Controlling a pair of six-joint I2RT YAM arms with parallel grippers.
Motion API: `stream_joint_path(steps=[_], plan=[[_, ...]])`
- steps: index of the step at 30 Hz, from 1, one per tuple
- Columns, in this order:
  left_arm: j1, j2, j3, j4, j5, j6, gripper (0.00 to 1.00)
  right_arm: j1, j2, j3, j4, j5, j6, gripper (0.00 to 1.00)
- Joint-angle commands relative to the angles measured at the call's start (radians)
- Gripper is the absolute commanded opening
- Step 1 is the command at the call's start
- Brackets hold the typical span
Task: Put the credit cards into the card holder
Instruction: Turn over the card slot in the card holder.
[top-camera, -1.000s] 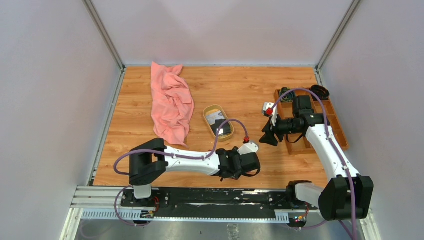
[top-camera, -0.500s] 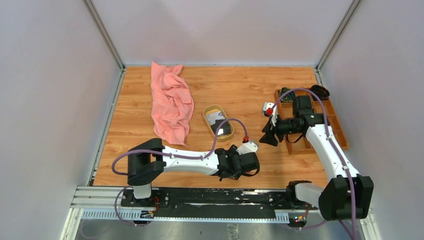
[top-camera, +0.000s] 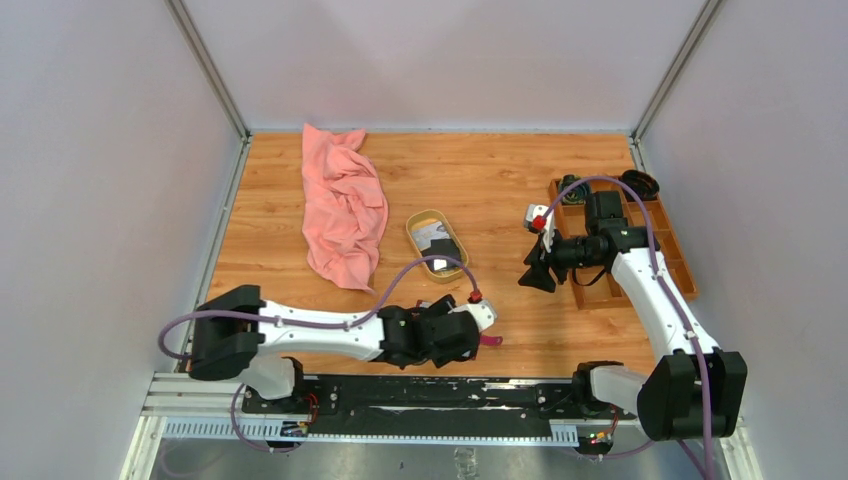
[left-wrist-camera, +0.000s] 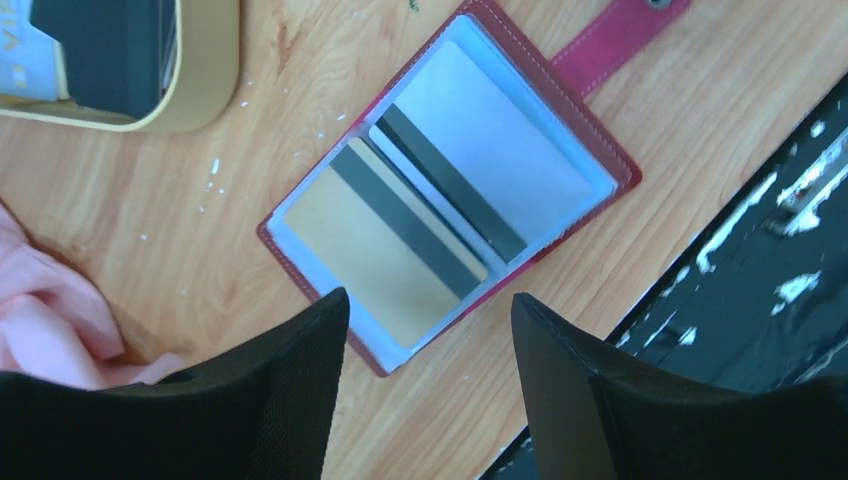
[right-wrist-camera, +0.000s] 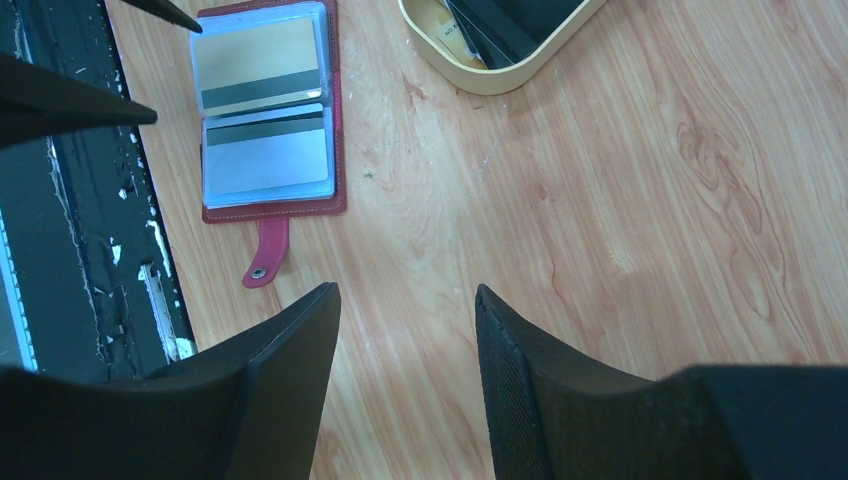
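My worktop carries the pink cloth back left and the wooden tray at right. My left hand hangs over the card holder, fingers apart, gripping nothing. My right hand, also apart and empty, hovers mid-worktop. The tan dish holds loose credit cards. The card holder lies open near the front edge, a gold card and a silver card sleeved inside.
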Motion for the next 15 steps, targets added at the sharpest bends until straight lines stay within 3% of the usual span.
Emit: stream_joint_path(steps=[1,5,8,10,15], plan=[[-0.006,-0.143,-0.146,0.222,0.030,0.265,0.66,-0.017,0.003,-0.014,-0.008,-0.021,0.009,0.56],[-0.006,-0.299,-0.346,0.561,0.051,0.421,0.70,-0.018,0.001,-0.015,-0.008,-0.021,0.009,0.56],[-0.006,-0.370,-0.474,0.762,0.087,0.518,0.82,-0.017,0.002,-0.015,-0.009,-0.021,0.009,0.56],[-0.006,-0.374,-0.504,0.806,0.097,0.564,0.89,-0.016,0.001,-0.014,-0.008,-0.022,0.009,0.56],[-0.006,-0.305,-0.528,0.880,0.200,0.675,0.88,-0.017,-0.002,-0.016,-0.009,-0.021,0.008,0.56]])
